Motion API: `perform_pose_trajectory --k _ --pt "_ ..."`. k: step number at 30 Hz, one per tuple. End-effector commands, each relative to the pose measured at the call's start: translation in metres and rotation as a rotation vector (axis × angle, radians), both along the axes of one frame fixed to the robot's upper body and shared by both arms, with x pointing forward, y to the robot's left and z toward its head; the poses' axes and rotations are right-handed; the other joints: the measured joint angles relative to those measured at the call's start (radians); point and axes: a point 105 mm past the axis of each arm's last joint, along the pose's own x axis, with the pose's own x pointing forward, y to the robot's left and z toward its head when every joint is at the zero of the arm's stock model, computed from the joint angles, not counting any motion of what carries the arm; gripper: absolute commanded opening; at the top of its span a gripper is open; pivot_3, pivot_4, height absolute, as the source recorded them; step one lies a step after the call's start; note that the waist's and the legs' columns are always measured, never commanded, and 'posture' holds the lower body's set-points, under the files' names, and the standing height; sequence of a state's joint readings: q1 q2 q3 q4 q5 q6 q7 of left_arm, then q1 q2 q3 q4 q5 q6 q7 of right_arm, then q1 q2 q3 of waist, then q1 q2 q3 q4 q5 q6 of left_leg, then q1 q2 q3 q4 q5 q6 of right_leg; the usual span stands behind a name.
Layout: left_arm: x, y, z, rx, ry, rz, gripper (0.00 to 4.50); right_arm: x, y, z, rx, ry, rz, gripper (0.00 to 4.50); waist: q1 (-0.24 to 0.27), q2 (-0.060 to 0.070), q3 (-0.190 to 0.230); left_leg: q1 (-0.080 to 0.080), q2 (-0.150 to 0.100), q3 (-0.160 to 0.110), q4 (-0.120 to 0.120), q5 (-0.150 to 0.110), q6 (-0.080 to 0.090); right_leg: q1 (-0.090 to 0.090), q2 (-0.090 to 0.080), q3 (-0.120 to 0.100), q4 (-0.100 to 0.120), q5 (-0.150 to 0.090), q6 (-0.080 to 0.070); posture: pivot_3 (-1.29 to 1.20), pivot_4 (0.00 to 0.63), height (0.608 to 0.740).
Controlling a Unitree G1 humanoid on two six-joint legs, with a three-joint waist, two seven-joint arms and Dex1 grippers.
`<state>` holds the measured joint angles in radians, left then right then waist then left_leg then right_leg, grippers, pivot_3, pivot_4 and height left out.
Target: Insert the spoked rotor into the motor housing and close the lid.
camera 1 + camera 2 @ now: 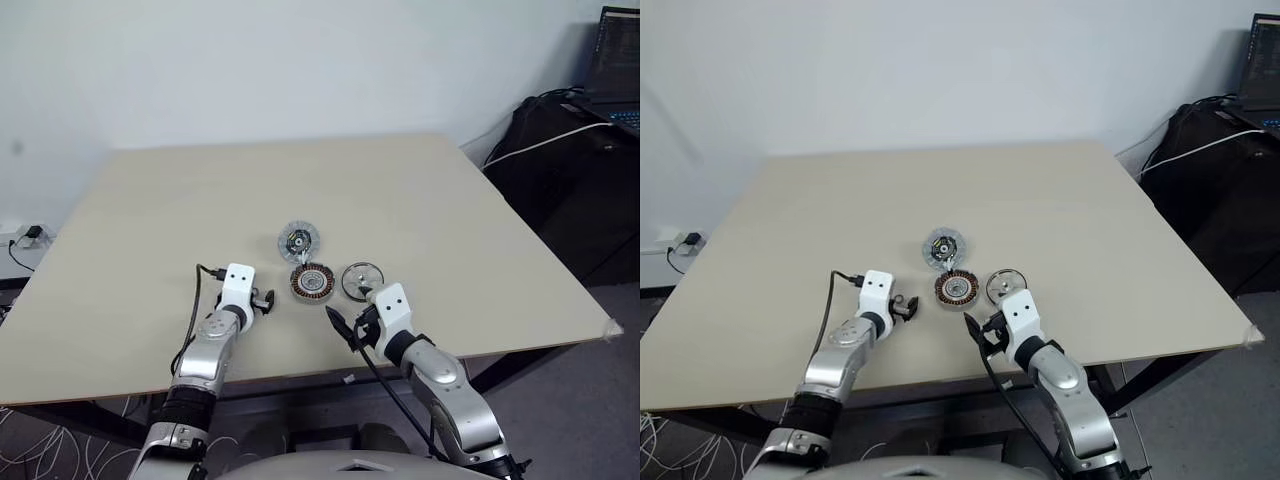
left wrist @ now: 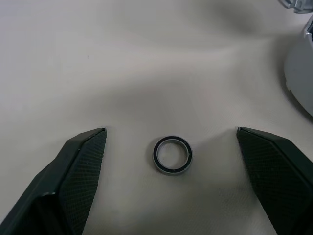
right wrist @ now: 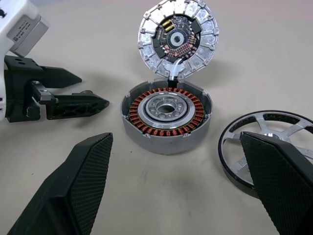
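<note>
Beside the motor housing [image 1: 311, 284], both grippers gape wide, left gripper [image 2: 171, 142] straddling a ring [image 2: 172, 154].

The broad beige surface [image 1: 420, 200] lies bare around a tight cluster near my edge, so I have free room on every outer side. In the cluster: the round grey motor housing with copper windings [image 3: 166, 117], its circuit-board lid [image 3: 177, 36] lying flat just behind it and joined by wires, and the black-rimmed spoked rotor [image 3: 254, 147] just beside it on my right. My right claw [image 3: 178, 186] stands spread wide, with open surface between it and the housing; one of its fingers overlaps the rotor's rim. My left claw [image 2: 171, 147], also spread, has a small black-and-silver ring [image 2: 172, 155] lying between its fingers, touching neither. A narrow lane separates the left claw from the housing.
</note>
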<state>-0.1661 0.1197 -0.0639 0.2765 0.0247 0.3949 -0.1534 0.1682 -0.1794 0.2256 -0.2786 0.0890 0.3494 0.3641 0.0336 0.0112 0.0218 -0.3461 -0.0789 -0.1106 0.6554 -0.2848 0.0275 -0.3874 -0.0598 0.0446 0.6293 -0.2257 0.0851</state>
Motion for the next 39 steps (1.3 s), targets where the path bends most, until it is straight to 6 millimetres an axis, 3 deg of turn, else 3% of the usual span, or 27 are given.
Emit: perform_pose_trajectory --k 1,3,6,16,22,27,32,36,39 --pt "0.001 -0.002 -0.003 0.021 0.019 -0.005 4.50 0.006 0.000 0.016 0.023 -0.068 -0.010 4.48 0.000 0.000 0.000 0.000 0.000 0.000 0.000 0.000 0.000 0.000 0.000 0.000 0.000 0.000 0.000 0.00 0.000 0.740" --pt "0.000 -0.001 -0.005 0.008 0.023 0.002 4.50 0.007 0.000 0.017 0.023 -0.069 -0.015 4.48 0.000 0.000 0.000 0.001 0.000 0.000 0.000 0.000 0.000 0.001 0.000 0.000 0.000 0.000 0.001 0.00 0.000 0.740" --pt "-0.003 0.000 -0.007 -0.027 0.034 0.031 3.96 0.008 -0.002 0.018 0.025 -0.071 -0.024 4.50 0.000 0.000 0.000 0.001 0.000 0.000 0.000 0.000 0.000 0.001 0.000 0.000 0.000 0.000 0.001 0.00 0.000 0.740" --pt "-0.017 0.003 -0.018 -0.093 0.078 0.105 0.70 0.010 -0.006 0.020 0.025 -0.077 -0.039 4.50 -0.011 0.001 -0.002 0.001 0.000 -0.001 0.000 0.000 0.000 0.000 0.000 0.000 0.000 0.000 0.000 0.00 0.000 0.740" --pt "-0.018 0.005 -0.014 -0.084 0.060 0.118 0.68 0.011 -0.006 0.019 0.021 -0.077 -0.039 4.50 -0.014 0.001 -0.002 0.000 0.000 0.000 -0.001 -0.001 0.002 0.000 0.000 0.000 0.000 0.000 -0.001 0.00 0.000 0.740" --pt "-0.004 0.001 0.024 -0.077 -0.131 0.103 0.68 0.011 -0.007 0.019 0.020 -0.076 -0.042 4.50 -0.015 -0.001 -0.001 -0.001 0.000 0.000 -0.002 -0.001 0.001 -0.002 0.000 0.000 -0.001 -0.001 -0.001 0.00 0.000 0.740" --pt "0.005 -0.033 0.073 -0.150 -0.310 -0.047 0.68 0.010 -0.005 0.017 0.019 -0.071 -0.038 4.50 -0.006 -0.003 0.000 -0.004 0.000 -0.001 -0.001 -0.001 0.001 -0.005 -0.001 0.000 -0.001 0.000 -0.001 0.00 0.000 0.740" --pt "0.003 -0.060 0.085 -0.184 -0.318 -0.164 0.68 0.010 -0.004 0.017 0.020 -0.069 -0.034 4.50 -0.004 -0.003 0.000 -0.004 0.000 0.000 -0.001 -0.001 0.001 -0.005 -0.001 0.000 -0.001 0.000 -0.001 0.00 0.000 0.740" --pt "0.001 -0.080 0.084 -0.224 -0.275 -0.245 0.68 0.010 -0.004 0.017 0.021 -0.069 -0.036 4.50 -0.007 -0.003 0.000 -0.004 0.000 0.000 -0.001 0.000 0.004 -0.005 0.000 0.000 -0.001 0.000 -0.001 0.00 0.000 0.740"
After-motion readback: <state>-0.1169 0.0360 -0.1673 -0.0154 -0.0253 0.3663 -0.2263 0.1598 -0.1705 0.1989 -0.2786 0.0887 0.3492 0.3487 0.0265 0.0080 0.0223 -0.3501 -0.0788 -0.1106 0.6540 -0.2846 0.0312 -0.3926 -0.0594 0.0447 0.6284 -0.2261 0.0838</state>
